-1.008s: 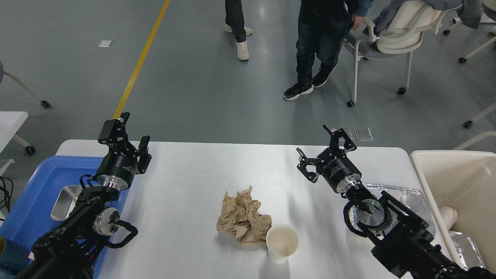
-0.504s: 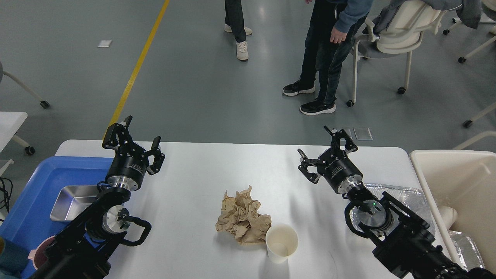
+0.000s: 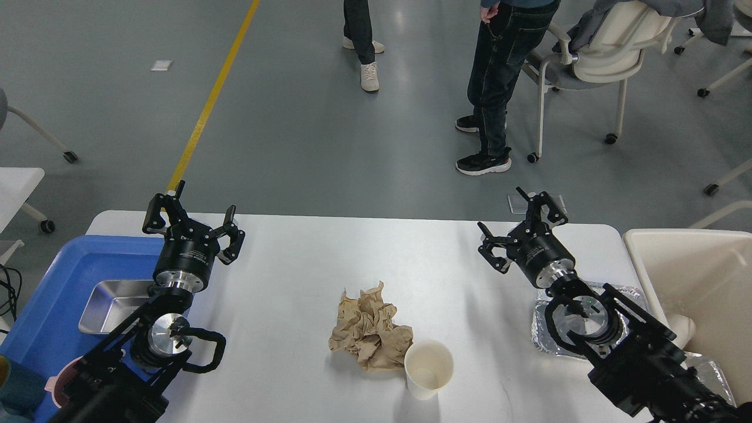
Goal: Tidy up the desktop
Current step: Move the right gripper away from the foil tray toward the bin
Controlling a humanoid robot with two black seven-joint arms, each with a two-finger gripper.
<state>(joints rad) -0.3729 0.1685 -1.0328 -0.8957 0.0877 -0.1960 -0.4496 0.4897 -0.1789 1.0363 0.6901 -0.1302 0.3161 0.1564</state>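
Note:
The desktop (image 3: 352, 252) is a wide white tabletop. A crumpled brown paper (image 3: 367, 327) lies near its middle front, and a white paper cup (image 3: 429, 369) stands upright touching the paper's right side. A foil tray (image 3: 549, 338) lies on the right part, partly under my right arm. My left gripper (image 3: 194, 218) hovers open over the desktop's back left, near the blue bin. My right gripper (image 3: 523, 220) hovers open over the back right. Both hold nothing.
A blue bin (image 3: 53, 305) at the left edge holds a steel tray (image 3: 111, 305) and a pink cup (image 3: 59, 385). A cream bin (image 3: 705, 282) stands at the right. People's legs (image 3: 493, 88) and a chair (image 3: 599, 53) are beyond the table.
My left gripper barely moved, fingers still spread wide. My right gripper shifted right and back. The person behind stepped to the right.

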